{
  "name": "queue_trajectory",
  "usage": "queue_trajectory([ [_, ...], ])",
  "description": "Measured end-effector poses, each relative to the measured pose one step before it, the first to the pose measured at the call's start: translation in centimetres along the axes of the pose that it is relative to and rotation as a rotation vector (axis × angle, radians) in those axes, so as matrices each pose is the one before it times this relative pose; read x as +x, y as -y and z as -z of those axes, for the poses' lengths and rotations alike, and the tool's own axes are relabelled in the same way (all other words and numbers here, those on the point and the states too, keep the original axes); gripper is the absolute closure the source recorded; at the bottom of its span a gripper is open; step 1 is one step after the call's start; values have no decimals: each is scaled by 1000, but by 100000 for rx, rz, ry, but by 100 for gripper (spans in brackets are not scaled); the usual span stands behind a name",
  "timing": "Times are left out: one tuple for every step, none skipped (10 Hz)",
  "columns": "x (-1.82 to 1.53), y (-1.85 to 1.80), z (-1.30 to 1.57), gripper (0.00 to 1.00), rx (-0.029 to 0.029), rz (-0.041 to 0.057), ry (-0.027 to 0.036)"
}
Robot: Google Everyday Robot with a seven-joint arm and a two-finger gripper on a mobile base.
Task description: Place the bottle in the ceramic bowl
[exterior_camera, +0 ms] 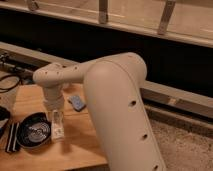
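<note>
We see warm, dim light around the gripper (57, 124), low over the table (85, 142). Above it the arm (115, 100) gleams softly.

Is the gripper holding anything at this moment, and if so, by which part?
It cannot be told. The gripper points down at the bottle, just right of the ceramic bowl, but whether it has a grip on it is not visible.

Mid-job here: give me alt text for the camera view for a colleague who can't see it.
The robot's hand points down over a wooden table, at a slim white plastic bottle, just right of a round dark glazed ceramic bowl with pale inner rings; whether it grips the bottle cannot be told. A small blue-grey object lies behind, and the bulky cream arm fills the right foreground.
</note>
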Motion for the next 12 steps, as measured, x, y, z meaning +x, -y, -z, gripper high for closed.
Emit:
queue_trajectory([
  [-115, -594, -9, 100, 353, 1399, -527],
  [-221, -482, -279, 100, 238, 1217, -427],
  [-238, -472, -651, 100, 381, 1366, -609],
  [-144, -962, -411, 100, 636, 2135, -1095],
  [206, -879, 38, 100, 62, 1216, -593],
  [212, -853, 54, 100, 213, 1394, -248],
  [-147, -803, 273, 100, 340, 2173, -139],
  [-263, -110, 261, 100, 592, 1975, -170],
  [-189, 24, -217, 100, 517, 564, -273],
  [219, -395, -508, 96, 658, 737, -469],
  [406, -675, -113, 90, -420, -57, 316],
  [421, -432, 55, 81, -316, -174, 188],
])
